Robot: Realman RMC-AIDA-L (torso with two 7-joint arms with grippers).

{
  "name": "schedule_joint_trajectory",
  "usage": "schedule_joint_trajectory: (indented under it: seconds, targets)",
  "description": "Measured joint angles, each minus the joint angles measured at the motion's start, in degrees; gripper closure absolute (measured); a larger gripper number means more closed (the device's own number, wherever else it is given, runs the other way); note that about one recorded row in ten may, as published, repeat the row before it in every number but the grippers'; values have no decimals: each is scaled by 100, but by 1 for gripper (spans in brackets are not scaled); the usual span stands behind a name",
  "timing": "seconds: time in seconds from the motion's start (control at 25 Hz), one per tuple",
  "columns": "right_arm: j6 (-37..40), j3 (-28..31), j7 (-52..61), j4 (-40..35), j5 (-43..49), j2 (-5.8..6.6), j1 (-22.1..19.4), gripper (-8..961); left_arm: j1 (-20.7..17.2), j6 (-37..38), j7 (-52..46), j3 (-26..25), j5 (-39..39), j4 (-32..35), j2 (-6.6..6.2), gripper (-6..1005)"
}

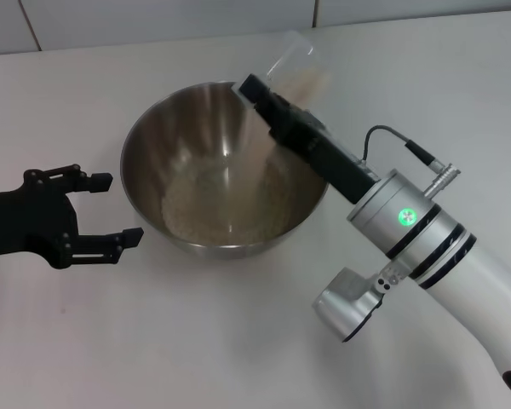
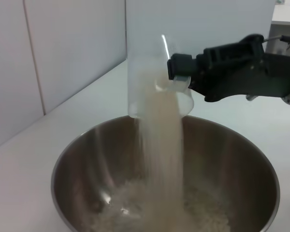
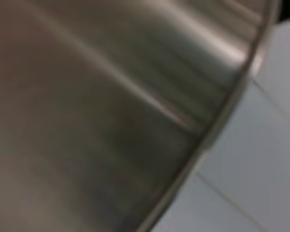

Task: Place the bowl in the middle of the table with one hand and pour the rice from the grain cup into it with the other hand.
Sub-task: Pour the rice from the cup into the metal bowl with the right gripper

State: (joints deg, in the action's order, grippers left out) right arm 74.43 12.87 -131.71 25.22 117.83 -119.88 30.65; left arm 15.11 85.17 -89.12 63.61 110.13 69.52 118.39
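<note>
**A:** Status at that moment? Biggest item first.

**B:** I saw the table (image 1: 196, 341), plain white, carrying everything. The bowl (image 1: 153, 145) sat on it, upright, roughly mid-table in the head view. I'm taking the bowl as my reference for the rest.

**A:** Arms?

**B:** I had the right gripper (image 1: 277, 94) reaching in over the bowl's far right rim, arm coming from the near right. Its fingers were clamped on the grain cup (image 1: 294, 64). The left gripper (image 1: 111, 207) sat just left of the bowl, not touching it, fingers spread wide, holding nothing.

**A:** Cup attitude?

**B:** Tipped hard, mouth pointing down into the bowl, base up and away beyond the far rim. From the left wrist view I saw the cup (image 2: 150, 82) above the bowl (image 2: 241, 145), with the right gripper (image 2: 183, 72) pinching it near the mouth.

**A:** Rice?

**B:** The rice (image 1: 230, 213) lay in a loose layer on the bowl's bottom. A stream (image 2: 162, 145) was falling from the cup mouth straight onto that pile. Some grains were in the cup too; I couldn't tell how much.

**A:** Right wrist cam?

**B:** Only the bowl's brushed wall and rim (image 3: 217, 125) close up, wall panels beyond the rim. No fingers visible there.
</note>
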Motion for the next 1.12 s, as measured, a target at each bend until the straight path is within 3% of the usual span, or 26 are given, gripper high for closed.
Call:
schedule_joint_trajectory:
  seconds: [0.2, 0.72, 0.84, 1.12]
  targets:
    - [3, -4, -1217, 98, 132, 0, -4, 941, 2, 1, 0, 27, 0, 0, 0, 133]
    - [-4, 188, -1645, -208, 786, 0, 80, 942, 23, 26, 0, 37, -1, 19, -6, 133]
    - [-4, 670, -921, 346, 743, 0, -89, 942, 33, 28, 0, 36, -1, 10, -8, 133]
    - [-127, 1480, 2519, 2139, 567, 5, -997, 940, 36, 28, 0, 37, -2, 24, -9, 133]
